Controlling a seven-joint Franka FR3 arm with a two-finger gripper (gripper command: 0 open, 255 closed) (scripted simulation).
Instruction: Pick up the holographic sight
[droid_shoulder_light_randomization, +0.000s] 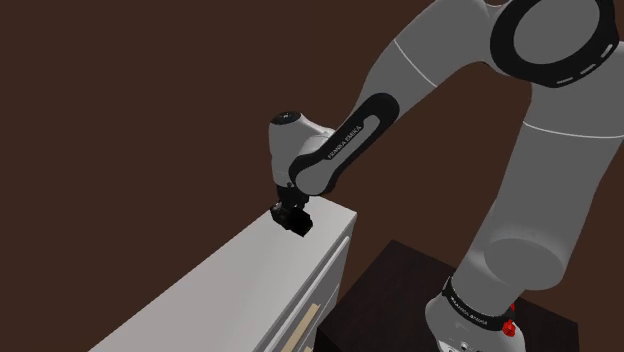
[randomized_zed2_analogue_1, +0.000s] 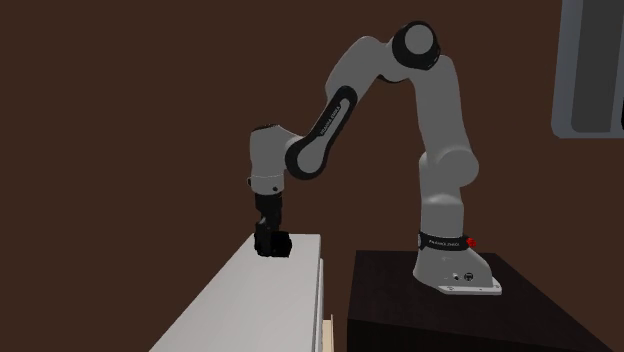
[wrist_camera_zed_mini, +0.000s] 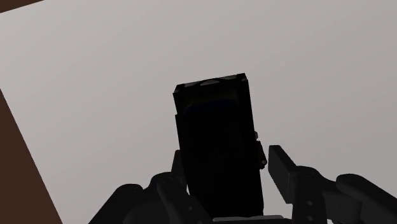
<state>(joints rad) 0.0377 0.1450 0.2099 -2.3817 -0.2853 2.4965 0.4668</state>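
Observation:
The holographic sight is a small, all-black boxy block. It stands on the pale grey top of a cabinet, close to the end nearest the arm. My gripper is down around it and open: one finger stands a thin gap off the sight's side, and the other finger sits close against the opposite side. In the shoulder view the gripper points straight down onto the sight at the cabinet corner. The second exterior view shows the gripper over the sight, which rests on the cabinet.
The dark stand sits right beside the cabinet's end, seen too in the second exterior view. A light drawer handle shows on the cabinet's front. Brown walls surround everything; a grey framed panel hangs high on the wall.

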